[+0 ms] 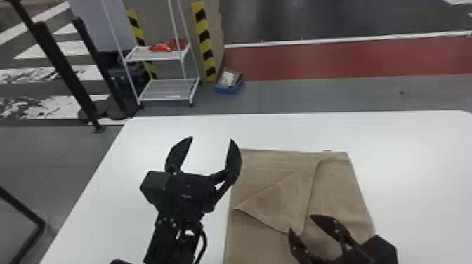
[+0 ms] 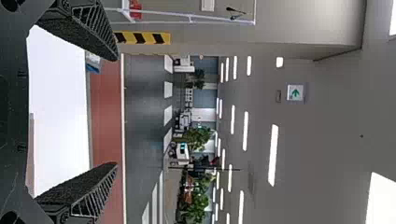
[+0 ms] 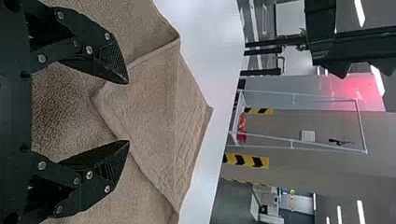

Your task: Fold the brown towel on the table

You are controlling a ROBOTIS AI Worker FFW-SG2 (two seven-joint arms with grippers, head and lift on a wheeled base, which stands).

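Note:
The brown towel point(image 1: 337, 189) lies on the white table with a layer folded over it and a triangular flap pointing left. In the right wrist view the towel point(image 3: 149, 102) spreads beyond the fingers. My left gripper point(image 1: 209, 154) is open above the table, just left of the towel, holding nothing. In the left wrist view that gripper point(image 2: 114, 112) has its fingers wide apart. Over the near part of the towel is my right gripper point(image 1: 300, 223), open. Seen from its own wrist, the right gripper point(image 3: 128, 112) has no cloth pinched between its fingertips.
The white table point(image 1: 158, 130) extends to both sides of the towel and beyond it. Past its far edge stand a white wire shelf point(image 1: 168, 89) with red items on it and a blue bin point(image 1: 229, 84) on the floor. Black posts point(image 1: 63, 66) stand at the left.

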